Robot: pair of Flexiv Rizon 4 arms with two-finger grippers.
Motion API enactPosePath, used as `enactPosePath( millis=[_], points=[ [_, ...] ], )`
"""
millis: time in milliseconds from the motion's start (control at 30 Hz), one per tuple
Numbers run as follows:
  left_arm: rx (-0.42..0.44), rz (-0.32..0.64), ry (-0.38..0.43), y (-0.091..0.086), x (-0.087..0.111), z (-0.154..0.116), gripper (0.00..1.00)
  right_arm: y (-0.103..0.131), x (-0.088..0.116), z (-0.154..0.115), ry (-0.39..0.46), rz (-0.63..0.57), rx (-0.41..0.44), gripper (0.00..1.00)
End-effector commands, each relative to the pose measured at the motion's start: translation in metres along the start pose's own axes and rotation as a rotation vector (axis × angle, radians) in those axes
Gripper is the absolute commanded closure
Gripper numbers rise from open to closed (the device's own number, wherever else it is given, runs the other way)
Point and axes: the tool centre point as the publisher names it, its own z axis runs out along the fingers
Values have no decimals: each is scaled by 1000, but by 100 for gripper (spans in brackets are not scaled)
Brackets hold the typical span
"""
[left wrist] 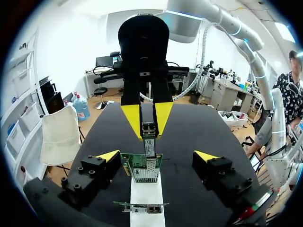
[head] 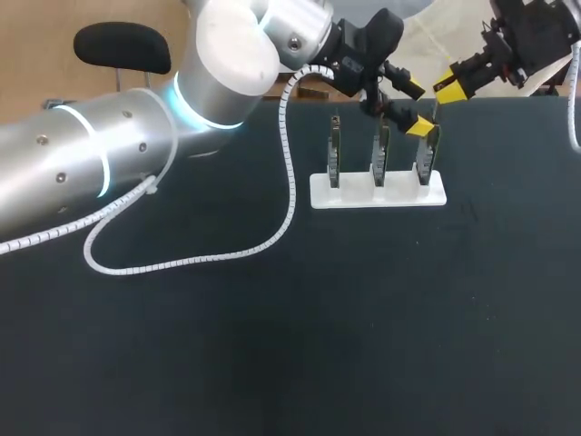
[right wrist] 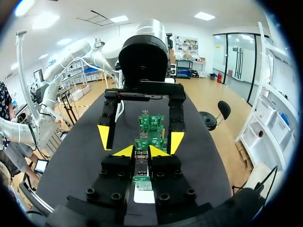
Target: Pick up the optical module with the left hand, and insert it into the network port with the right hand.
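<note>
The dark table (head: 272, 345) carries all the work at about one o'clock. Your left arm (head: 109, 154) sweeps in from nine o'clock to reach it, and the right arm enters from the two o'clock corner.

A white stand (head: 378, 193) holds three circuit boards upright in a row, probably so their ports stand clear of the table for a gripper to reach.

The left gripper (head: 416, 107) hangs with its fingers wide apart, one on each side of the right-hand board (head: 427, 156), touching nothing. Its share looks done.

The right gripper (head: 451, 87) is clamped on the module (left wrist: 149, 143), leaving the leading end free. That end meets the port (left wrist: 145, 174) on the right-hand board. How deep it sits, you cannot tell.
</note>
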Motion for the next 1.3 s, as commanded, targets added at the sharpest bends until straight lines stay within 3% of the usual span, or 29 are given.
enactPosePath(
  millis=[33, 1300],
  points=[
    [3, 1, 3, 2, 0, 0, 0, 2, 0, 1, -4, -4, -3, 100],
    [3, 1, 3, 2, 0, 0, 0, 3, 4, -1, 0, -9, 7, 100]
  ],
)
